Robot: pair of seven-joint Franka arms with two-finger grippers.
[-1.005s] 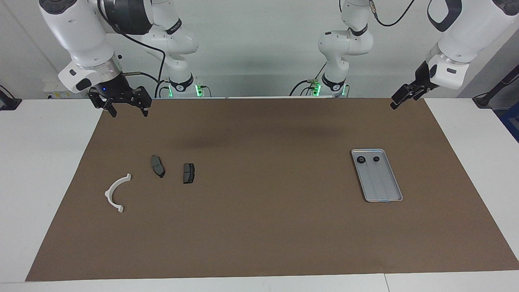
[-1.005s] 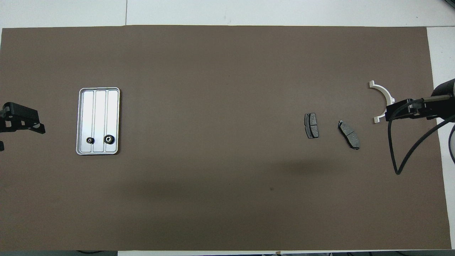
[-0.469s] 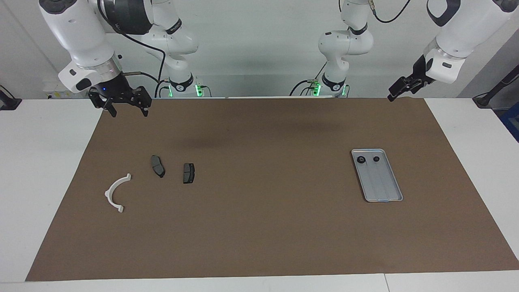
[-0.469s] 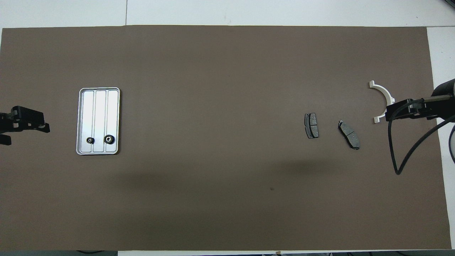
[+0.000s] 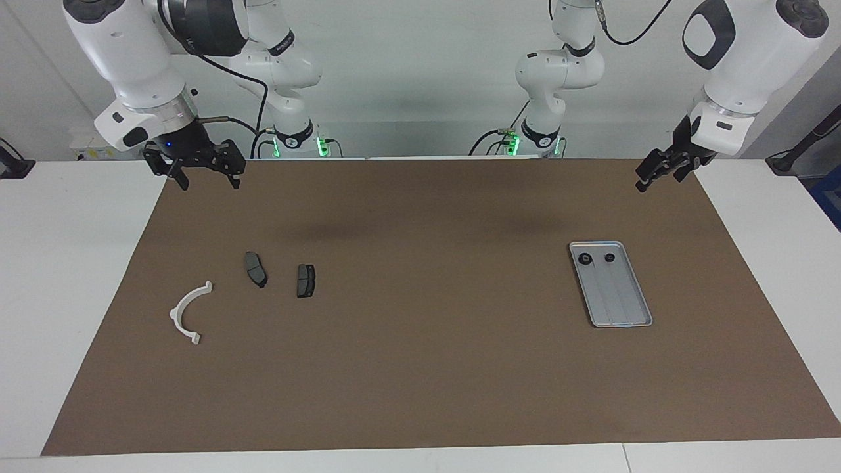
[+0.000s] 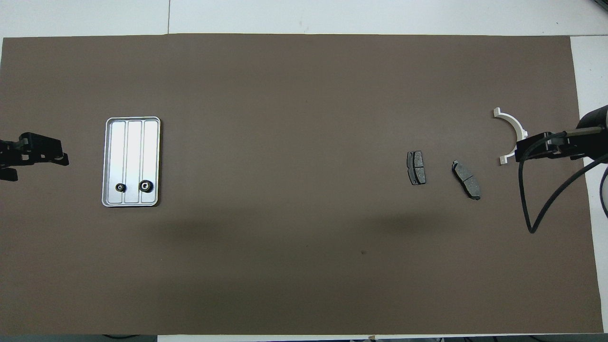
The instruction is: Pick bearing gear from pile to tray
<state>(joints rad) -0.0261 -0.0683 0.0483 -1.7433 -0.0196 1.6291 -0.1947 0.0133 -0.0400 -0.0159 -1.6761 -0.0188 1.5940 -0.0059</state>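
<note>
The tray point(image 5: 620, 309) lies flat on the brown mat point(image 5: 427, 368) toward the left arm's end of the counter point(image 5: 66, 263). 2 small black gears sit inside it at the end nearer the robots: a larger gear point(image 5: 585, 259) and a smaller gear point(image 5: 610, 257), side by side and apart from each other. In the overhead view the same tray point(image 6: 133, 142) shows 3 lengthwise lanes, with the larger gear point(image 6: 145, 185) and the smaller gear point(image 6: 120, 187) in the two outer lanes.

Toward the right arm's end lie the other parts, all well apart from the tray. 2 dark brake pads rest on the mat: 1 pad point(image 5: 256, 269) and a second pad point(image 5: 305, 280) beside it, not touching. The white bracket point(image 5: 189, 313), a half-ring, lies farther from the robots than the pads and closer to the mat's edge.

The left end effector point(image 5: 656, 172) hangs in the air over the mat's left end, beside the tray; it is empty and its fingers are spread. The right end effector point(image 5: 205, 179) hangs over the mat's right end, covering part of the white bracket in the overhead view; its fingers stand apart and it holds nothing.
</note>
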